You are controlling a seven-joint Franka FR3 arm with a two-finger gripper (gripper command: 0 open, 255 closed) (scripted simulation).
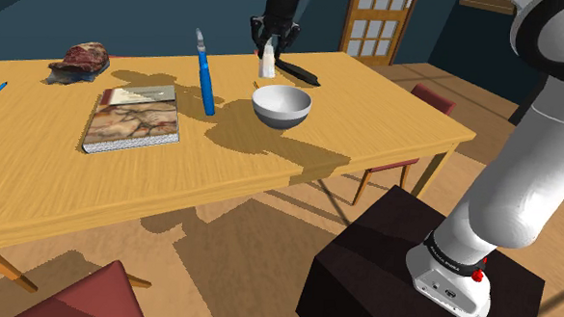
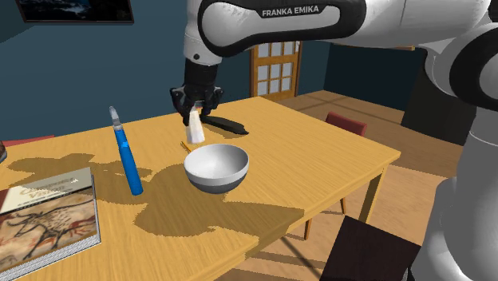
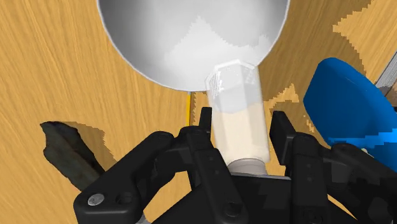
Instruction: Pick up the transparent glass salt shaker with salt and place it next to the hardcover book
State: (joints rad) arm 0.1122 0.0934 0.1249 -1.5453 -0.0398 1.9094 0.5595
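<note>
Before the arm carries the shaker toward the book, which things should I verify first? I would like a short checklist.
1. Grip: the gripper clasps the salt shaker: ok.
2. Shaker lifted off the table: ok.
3. Clearance over the bowl rim: cannot tell.
4. Straight path to the book: not ok, the upright blue tool stands between.
5. Bare table beside the book: ok.

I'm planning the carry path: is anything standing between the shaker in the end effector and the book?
Yes. A blue-handled tool stands upright on the table between the salt shaker, clasped in the end effector, and the book. The white bowl sits near the shaker and appears off that line.
</note>
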